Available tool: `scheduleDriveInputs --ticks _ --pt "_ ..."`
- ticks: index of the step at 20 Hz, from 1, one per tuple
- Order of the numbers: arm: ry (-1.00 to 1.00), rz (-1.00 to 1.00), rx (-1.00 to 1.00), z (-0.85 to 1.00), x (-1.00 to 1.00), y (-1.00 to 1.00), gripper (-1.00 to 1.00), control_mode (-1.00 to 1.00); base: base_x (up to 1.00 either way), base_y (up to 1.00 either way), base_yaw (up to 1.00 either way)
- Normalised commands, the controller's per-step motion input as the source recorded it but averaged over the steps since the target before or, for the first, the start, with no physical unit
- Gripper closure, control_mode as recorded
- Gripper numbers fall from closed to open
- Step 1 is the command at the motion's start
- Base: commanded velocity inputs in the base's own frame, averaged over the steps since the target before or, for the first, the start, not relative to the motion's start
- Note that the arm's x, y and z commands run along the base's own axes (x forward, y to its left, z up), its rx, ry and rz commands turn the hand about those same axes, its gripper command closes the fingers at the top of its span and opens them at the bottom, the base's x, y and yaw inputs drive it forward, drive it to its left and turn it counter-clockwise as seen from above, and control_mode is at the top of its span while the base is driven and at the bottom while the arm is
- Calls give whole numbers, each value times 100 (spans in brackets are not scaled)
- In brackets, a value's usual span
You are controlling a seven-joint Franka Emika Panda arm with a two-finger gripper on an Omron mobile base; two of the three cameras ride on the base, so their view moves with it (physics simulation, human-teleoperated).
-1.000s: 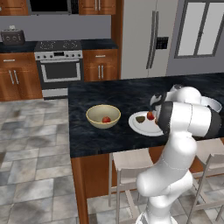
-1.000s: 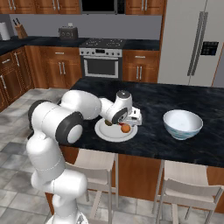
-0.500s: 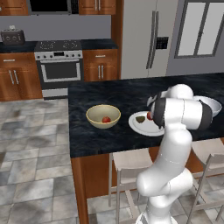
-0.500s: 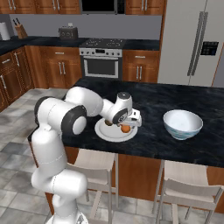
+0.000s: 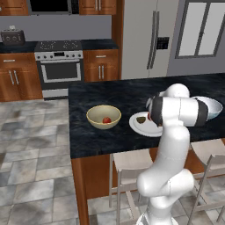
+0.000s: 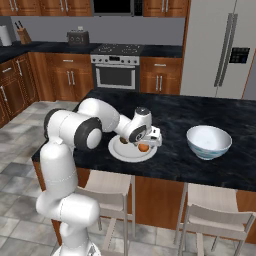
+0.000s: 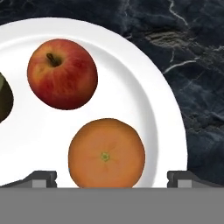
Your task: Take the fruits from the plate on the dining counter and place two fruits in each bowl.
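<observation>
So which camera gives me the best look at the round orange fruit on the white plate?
The hand view: the round orange fruit sits large and unobstructed on the flat white plate, between the finger tips. The right base view shows it small under the gripper; in the left base view the arm hides it.

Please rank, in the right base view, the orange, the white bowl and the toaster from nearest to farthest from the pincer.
1. The orange, on the plate right under the pincer.
2. The white bowl, further along the dining counter.
3. The toaster, on the back worktop across the kitchen.
</observation>
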Motion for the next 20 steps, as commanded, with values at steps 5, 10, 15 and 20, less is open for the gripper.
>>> scheduleDriveInputs --ticks 5,10,15,20 --pt "0 0 0 -19 7 0 -100 -100 0 0 0" --pt "0 0 0 -8 7 0 -100 -100 0 0 0" --pt "0 0 0 -4 5 1 100 -100 0 0 0" --pt "-5 0 0 17 -5 2 100 -100 0 0 0"
